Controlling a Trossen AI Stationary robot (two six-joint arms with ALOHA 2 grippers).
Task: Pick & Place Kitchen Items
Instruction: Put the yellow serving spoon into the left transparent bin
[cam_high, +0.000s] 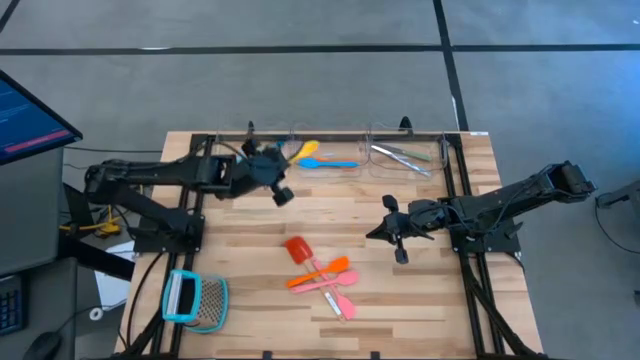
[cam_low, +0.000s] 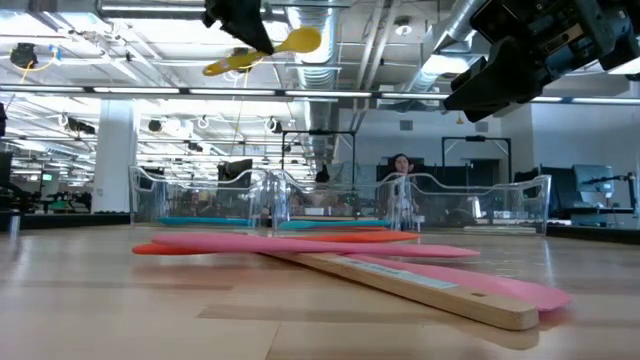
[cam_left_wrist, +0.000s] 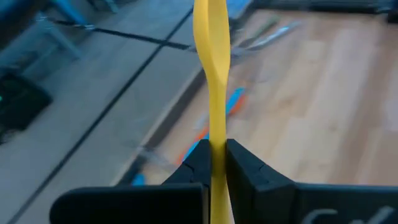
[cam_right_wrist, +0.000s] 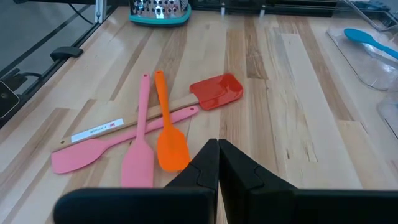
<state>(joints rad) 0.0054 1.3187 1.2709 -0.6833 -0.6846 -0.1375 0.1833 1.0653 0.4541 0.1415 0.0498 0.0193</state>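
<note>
My left gripper (cam_high: 276, 172) is shut on a yellow plastic spoon (cam_high: 305, 150), high above the table near the far clear trays; the low view shows the spoon (cam_low: 270, 50) well off the table. A blue spoon (cam_high: 335, 162) lies in the middle clear tray. Silvery metal pieces (cam_high: 400, 155) lie in the right one. A red-headed spatula (cam_right_wrist: 214, 90), an orange spatula (cam_right_wrist: 168, 134) and two pink ones (cam_right_wrist: 140, 146) lie crossed in a pile at mid-table. My right gripper (cam_right_wrist: 217, 152) hovers shut just right of that pile, touching nothing. My left gripper pinches the yellow spoon's slim handle (cam_left_wrist: 216, 134) between its two fingers (cam_left_wrist: 245, 165). The handle runs on along the fingers, with the wider end (cam_left_wrist: 210, 25) ahead of the fingertips. The spoon is lifted clear of the table, slanting a little (cam_low: 225, 65).
A teal-framed metal mesh tool (cam_high: 195, 300) lies at the near left corner. Three clear trays (cam_high: 425, 140) stand side by side along the far edge. Bare wood shows between the pile and the trays. A monitor (cam_high: 30, 115) stands off the table's left.
</note>
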